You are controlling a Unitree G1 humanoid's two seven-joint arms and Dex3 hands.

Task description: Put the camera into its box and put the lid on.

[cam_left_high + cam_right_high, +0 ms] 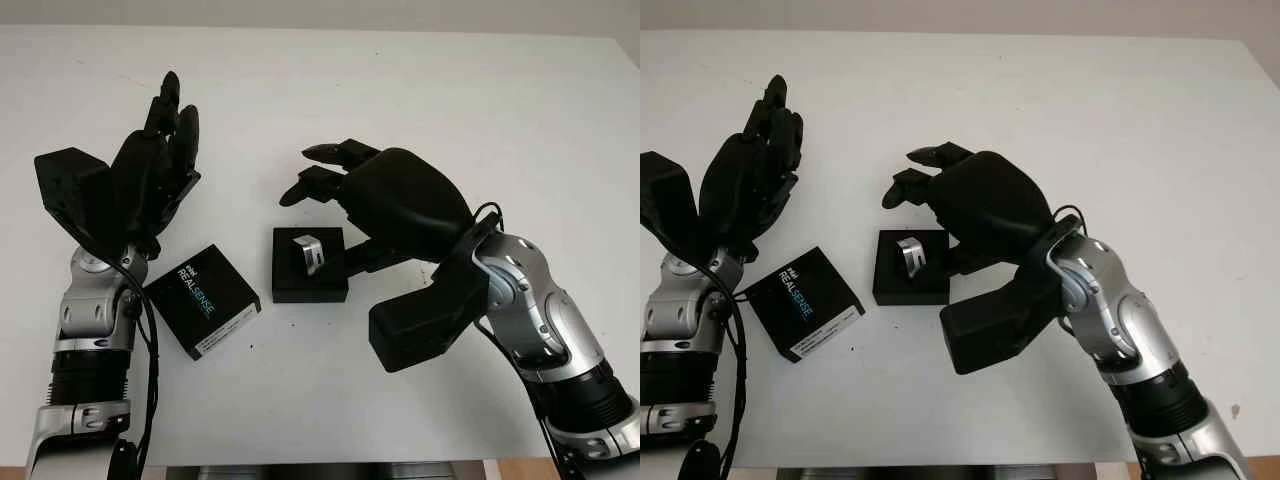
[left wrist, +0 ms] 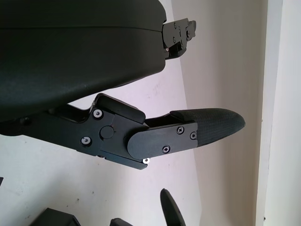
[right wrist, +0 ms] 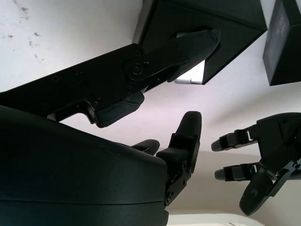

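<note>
In the left eye view, we see the white table (image 1: 420,90). The black box (image 1: 309,265) sits near the middle with the silver camera (image 1: 307,253) inside it. The lid (image 1: 203,301), with REALSENSE on it, lies flat just left of the box, not touching it. Our left hand (image 1: 160,160) is up above the lid, open and holding nothing. Our right hand (image 1: 345,180) is over the far right side of the box, open too.

In the left wrist view, one finger (image 2: 207,128) of our left hand sticks out over the table.

In the right wrist view, a finger (image 3: 188,47) of our right hand reaches over the box (image 3: 235,23).
</note>
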